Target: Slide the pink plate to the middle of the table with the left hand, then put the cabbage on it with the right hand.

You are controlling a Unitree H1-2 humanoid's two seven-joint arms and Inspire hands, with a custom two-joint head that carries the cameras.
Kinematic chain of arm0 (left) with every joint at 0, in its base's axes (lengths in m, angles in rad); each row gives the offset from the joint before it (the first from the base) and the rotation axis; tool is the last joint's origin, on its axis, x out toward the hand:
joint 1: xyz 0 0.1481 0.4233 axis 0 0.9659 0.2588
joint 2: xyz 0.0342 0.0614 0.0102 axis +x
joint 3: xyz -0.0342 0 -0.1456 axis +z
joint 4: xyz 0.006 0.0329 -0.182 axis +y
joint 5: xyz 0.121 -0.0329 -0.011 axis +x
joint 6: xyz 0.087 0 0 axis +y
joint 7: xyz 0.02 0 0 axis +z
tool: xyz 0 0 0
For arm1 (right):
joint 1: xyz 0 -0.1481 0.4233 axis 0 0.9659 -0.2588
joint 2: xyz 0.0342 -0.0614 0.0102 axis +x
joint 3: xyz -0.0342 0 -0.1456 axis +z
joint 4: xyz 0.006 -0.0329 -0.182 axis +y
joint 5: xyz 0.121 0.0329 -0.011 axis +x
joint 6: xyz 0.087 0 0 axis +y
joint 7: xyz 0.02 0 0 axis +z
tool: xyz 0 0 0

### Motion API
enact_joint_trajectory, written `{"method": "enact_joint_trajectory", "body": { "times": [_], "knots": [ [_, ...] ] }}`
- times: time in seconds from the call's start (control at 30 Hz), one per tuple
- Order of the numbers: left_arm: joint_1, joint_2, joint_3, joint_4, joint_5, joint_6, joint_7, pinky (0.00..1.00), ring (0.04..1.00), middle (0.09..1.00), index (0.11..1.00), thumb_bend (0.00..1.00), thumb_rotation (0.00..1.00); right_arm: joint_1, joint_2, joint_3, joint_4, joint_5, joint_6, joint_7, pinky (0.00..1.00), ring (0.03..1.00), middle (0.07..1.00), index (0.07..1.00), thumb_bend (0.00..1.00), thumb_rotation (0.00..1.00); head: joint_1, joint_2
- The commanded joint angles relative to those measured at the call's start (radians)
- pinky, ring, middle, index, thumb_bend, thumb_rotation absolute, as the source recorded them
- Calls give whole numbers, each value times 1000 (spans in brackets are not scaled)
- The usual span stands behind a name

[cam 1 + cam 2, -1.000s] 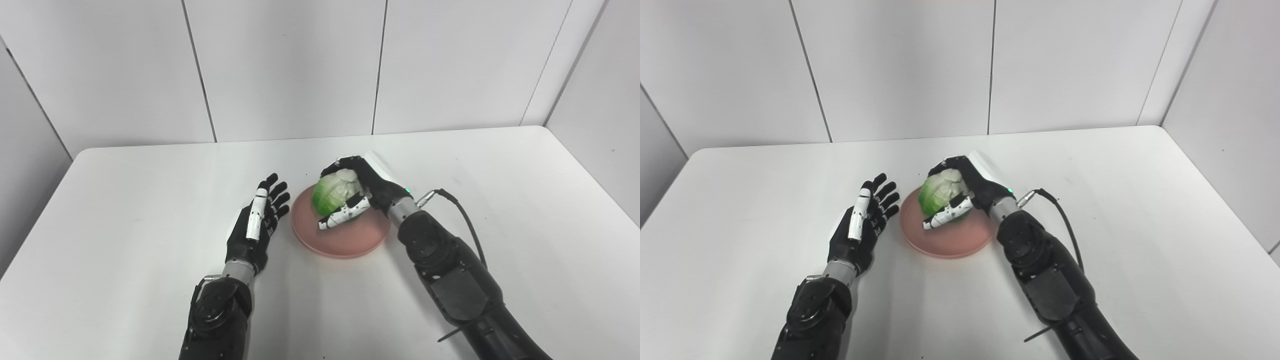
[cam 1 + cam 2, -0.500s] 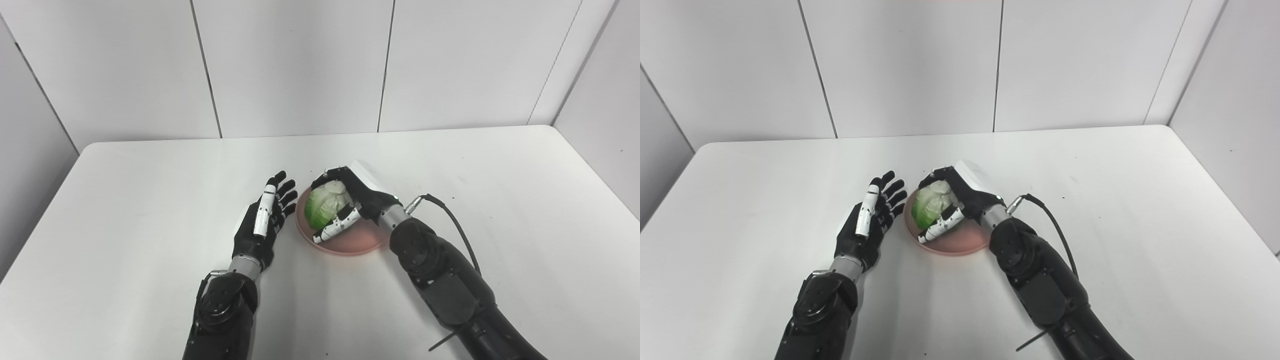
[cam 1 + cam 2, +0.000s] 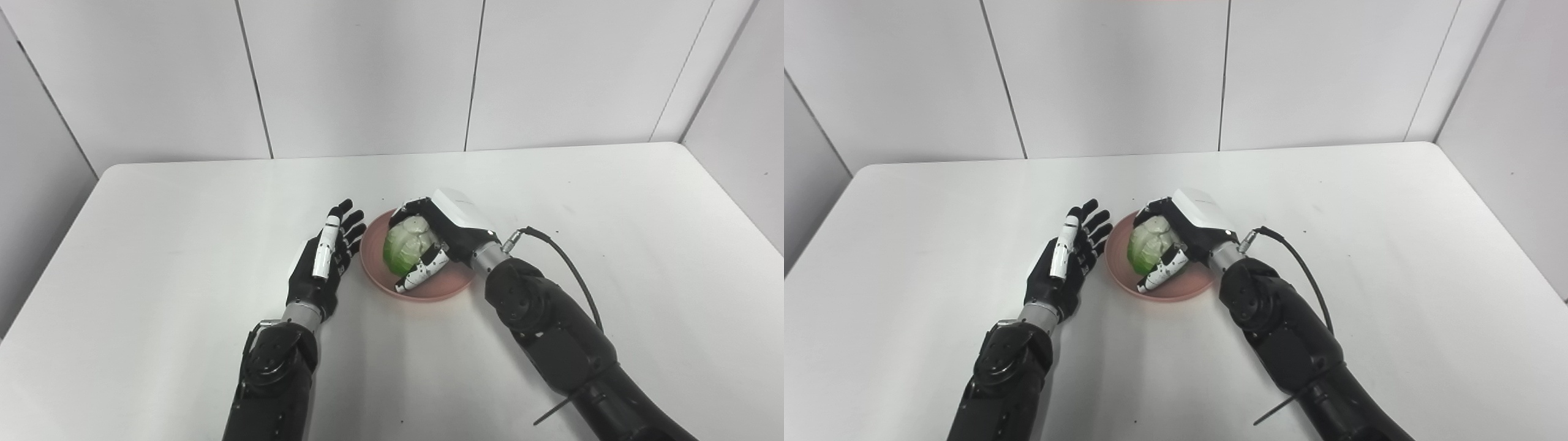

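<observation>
The pink plate (image 3: 442, 290) lies near the middle of the white table (image 3: 153, 245). A green cabbage (image 3: 404, 250) sits low over the plate's left half, wrapped by my right hand (image 3: 442, 236), whose fingers curl over its top and whose thumb lies under its front. I cannot tell whether the cabbage rests on the plate. My left hand (image 3: 323, 263) is open and empty, fingers straight, just left of the plate's rim. The same shows in the right eye view: plate (image 3: 1182, 286), cabbage (image 3: 1146, 250), right hand (image 3: 1185, 229), left hand (image 3: 1069, 260).
A black cable (image 3: 563, 257) loops from my right wrist over the table. White wall panels (image 3: 367, 73) stand behind the table's far edge and on both sides.
The camera has shifted. My right hand has lowered the cabbage and turned over it, closer to the plate. My left hand stays open beside the rim.
</observation>
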State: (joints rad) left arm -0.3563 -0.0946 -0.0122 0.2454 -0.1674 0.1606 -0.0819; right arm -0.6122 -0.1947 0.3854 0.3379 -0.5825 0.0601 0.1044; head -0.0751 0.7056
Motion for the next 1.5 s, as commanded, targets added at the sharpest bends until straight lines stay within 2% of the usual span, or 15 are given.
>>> {"method": "enact_joint_trajectory", "body": {
  "times": [0.0,0.47,0.5,0.53,0.63,0.7,0.73,0.83,0.93,1.03,1.17,1.33,1.43,1.47],
  "knots": [
    [-11,-4,-2,-26,2,2,-1,917,915,922,924,465,1000,-37,0,-8,-29,-8,-40,-28,385,381,489,542,511,0,-1,0],
    [-9,-2,0,-23,-2,-4,-3,907,914,920,918,460,1000,-40,4,-35,-29,-21,-19,-39,433,408,494,559,512,0,-14,-6],
    [-10,0,-1,-21,0,-5,-4,903,913,921,916,462,1000,-40,4,-36,-30,-22,-18,-37,483,522,587,646,686,59,-15,-6],
    [-10,0,-1,-20,1,-7,-4,902,914,923,917,463,1000,-41,3,-36,-30,-23,-17,-36,509,570,627,685,751,97,-15,-6],
    [-10,3,-2,-17,0,-9,-7,903,917,928,920,468,1000,-41,2,-38,-32,-26,-19,-36,574,664,720,768,849,214,-16,-7],
    [-10,3,0,-17,-2,-9,-8,904,919,930,920,471,1000,-42,-1,-36,-39,-29,-10,-23,601,692,749,792,864,252,-18,-6],
    [-10,2,0,-18,-3,-8,-7,903,920,932,918,469,1000,-43,-2,-34,-42,-30,-5,-16,639,741,796,837,877,323,-19,-6],
    [-10,3,1,-20,-3,-3,-7,896,923,934,914,469,1000,-40,-4,-34,-62,-30,14,7,698,817,871,903,907,441,-23,-7],
    [-10,3,4,-22,-5,5,-4,888,923,931,907,471,1000,-32,-3,-39,-80,-21,30,29,723,872,941,982,972,569,-23,-7],
    [-9,3,4,-27,-6,7,-5,891,929,937,910,465,1000,-26,-5,-44,-93,-11,37,52,749,910,973,997,996,626,-24,-7],
    [-7,4,2,-30,-3,4,-5,891,934,941,908,459,1000,-18,-5,-61,-104,14,36,72,765,944,999,1000,1000,653,-25,-6],
    [-6,5,5,-30,-4,-2,-5,900,926,932,908,454,1000,8,6,-117,-125,82,-26,36,799,944,1000,1000,1000,697,-28,-9],
    [-6,10,5,-27,-1,-7,-6,899,917,925,908,465,1000,32,17,-150,-161,95,-37,-9,821,944,1000,1000,1000,792,-33,-12],
    [-6,11,5,-27,-2,-10,-7,904,913,921,912,466,1000,41,21,-162,-179,100,-30,-20,843,949,1000,1000,1000,899,-33,-12]
  ]
}}
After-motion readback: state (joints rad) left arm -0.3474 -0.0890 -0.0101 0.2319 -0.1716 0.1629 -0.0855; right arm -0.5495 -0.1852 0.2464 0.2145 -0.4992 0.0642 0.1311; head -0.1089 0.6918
